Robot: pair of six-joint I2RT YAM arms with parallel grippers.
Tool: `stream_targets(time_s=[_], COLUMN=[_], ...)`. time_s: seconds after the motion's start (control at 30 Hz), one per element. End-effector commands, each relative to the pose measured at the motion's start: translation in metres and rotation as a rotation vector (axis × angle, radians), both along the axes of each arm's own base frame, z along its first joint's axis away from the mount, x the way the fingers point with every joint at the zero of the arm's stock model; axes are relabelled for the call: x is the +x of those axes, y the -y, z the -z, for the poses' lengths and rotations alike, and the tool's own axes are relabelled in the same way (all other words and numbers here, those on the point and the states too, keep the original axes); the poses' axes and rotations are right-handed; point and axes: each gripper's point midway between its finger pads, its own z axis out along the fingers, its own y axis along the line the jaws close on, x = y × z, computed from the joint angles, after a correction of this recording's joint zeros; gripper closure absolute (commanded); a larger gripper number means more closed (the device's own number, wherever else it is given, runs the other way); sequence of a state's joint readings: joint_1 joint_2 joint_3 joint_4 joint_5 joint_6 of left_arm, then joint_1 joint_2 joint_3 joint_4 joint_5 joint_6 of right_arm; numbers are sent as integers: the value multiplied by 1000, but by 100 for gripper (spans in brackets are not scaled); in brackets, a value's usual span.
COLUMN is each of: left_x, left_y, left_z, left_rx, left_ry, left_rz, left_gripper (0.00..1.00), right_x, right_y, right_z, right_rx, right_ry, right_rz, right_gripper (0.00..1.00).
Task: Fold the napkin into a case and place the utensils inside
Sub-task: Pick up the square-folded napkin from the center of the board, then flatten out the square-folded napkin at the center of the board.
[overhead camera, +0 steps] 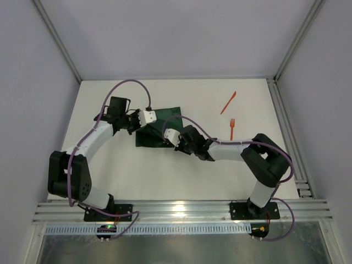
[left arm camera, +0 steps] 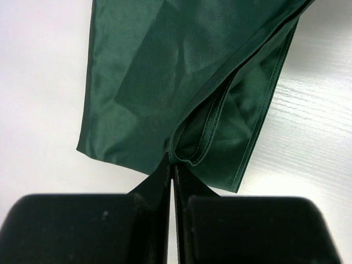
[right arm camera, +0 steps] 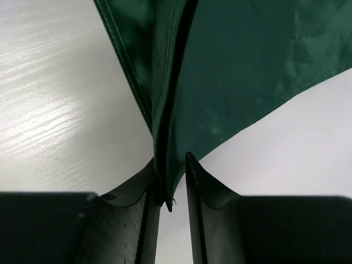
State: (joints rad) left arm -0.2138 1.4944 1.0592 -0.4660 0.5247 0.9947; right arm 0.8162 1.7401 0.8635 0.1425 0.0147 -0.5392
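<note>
The dark green napkin (overhead camera: 159,127) lies partly folded in layers at mid-table. My left gripper (overhead camera: 154,116) is shut on a hemmed edge of the napkin (left arm camera: 154,82), pinched right at the tips (left arm camera: 172,162). My right gripper (overhead camera: 167,132) stands at the napkin's near right corner. In the right wrist view that gripper (right arm camera: 170,164) straddles a layered corner of the napkin (right arm camera: 236,71). The cloth rests against the left finger with a gap to the right one. The orange knife-like utensil (overhead camera: 228,103) and the orange fork (overhead camera: 232,128) lie apart on the table to the right.
White tabletop (overhead camera: 121,165) enclosed by grey walls. An aluminium rail (overhead camera: 283,126) runs along the right side and another rail (overhead camera: 181,209) along the front by the arm bases. Purple cables loop over both arms.
</note>
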Motion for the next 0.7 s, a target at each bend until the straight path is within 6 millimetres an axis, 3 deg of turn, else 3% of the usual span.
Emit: stream_targets(time_s=[0.0, 0.2, 0.3, 0.33, 0.4, 0.43, 0.5, 0.53, 0.6, 0.63, 0.67], left_x=[7, 9, 21, 31, 47, 63, 78, 89, 112, 123, 137], left_y=[3, 2, -2, -9, -14, -18, -19, -23, -26, -32, -33], left_z=[-13, -15, -24, -31, -37, -42, -47, -46, -64, -62, -75], left_rx=[-37, -66, -129, -145, -173, -174, -203, -201, -241, -233, -256], left_ry=[19, 6, -10, 1, 12, 44, 51, 60, 115, 131, 189], left_rz=[2, -9, -49, -79, -134, -166, -230, -270, -343, -393, -413], left_gripper=[100, 100, 100, 100, 100, 100, 100, 100, 100, 100, 100], right_x=[20, 23, 42, 54, 78, 98, 123, 142, 168, 185, 198], right_y=[-10, -10, -8, -12, -2, -3, 4, -2, 6, 3, 10], right_z=[-24, -36, -50, -66, -69, -87, -86, -108, -103, -126, -130], right_rx=[50, 34, 33, 57, 38, 51, 16, 44, 29, 63, 64], right_ry=[73, 81, 119, 144, 159, 207, 241, 280, 290, 333, 351], right_rz=[51, 47, 84, 101, 161, 187, 246, 270, 334, 365, 396], right_gripper=[74, 88, 91, 92, 95, 96, 96, 96, 96, 96, 96])
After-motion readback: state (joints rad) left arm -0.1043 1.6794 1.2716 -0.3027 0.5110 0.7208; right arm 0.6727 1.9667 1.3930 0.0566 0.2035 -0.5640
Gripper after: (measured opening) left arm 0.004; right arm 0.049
